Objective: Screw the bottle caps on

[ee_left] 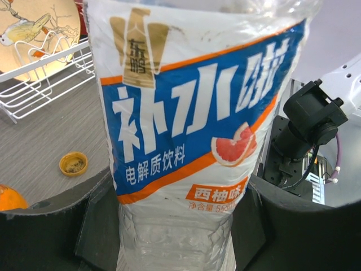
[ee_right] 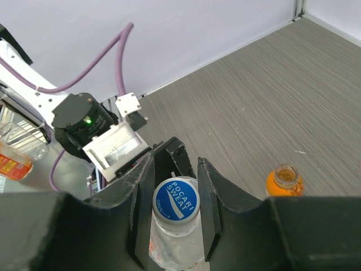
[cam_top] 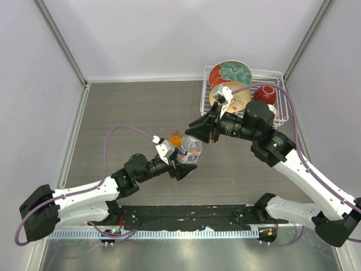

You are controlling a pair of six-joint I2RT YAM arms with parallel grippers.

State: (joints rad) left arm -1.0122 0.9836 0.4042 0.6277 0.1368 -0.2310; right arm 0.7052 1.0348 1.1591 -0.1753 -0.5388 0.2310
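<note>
The round screw cap with a blue printed top (ee_right: 176, 199) sat on the neck of the clear plastic water bottle with a blue, white and orange label (ee_left: 192, 113). It lay squarely between the two black fingers of the right gripper (ee_right: 175, 169), a little back from their tips. The fingers were pressed in on the cap's rim from either side, pinching it.

Lower down, the left gripper (ee_left: 175, 217) clasped the same bottle around its body, one dark finger on each side, just below the label. From the top view the bottle was near the middle of the grey wood-grain table (cam_top: 130, 113), with the left arm reaching in from the near left and the right arm from the right. Whether its base rested on the table could not be told.

Just beside it, on the far left, stood the squat orange bottle (ee_right: 285, 182) with its neck open and no cap on it. The small amber-orange cap (ee_left: 73, 164) lay hollow side up on the table, apart from both bottles, on the side toward the white wire rack (cam_top: 271, 71). That rack stood at the far right and held a red and teal patterned plate (cam_top: 231, 72), a cream plate (cam_top: 242, 101) and a red bowl (cam_top: 265, 94).
</note>
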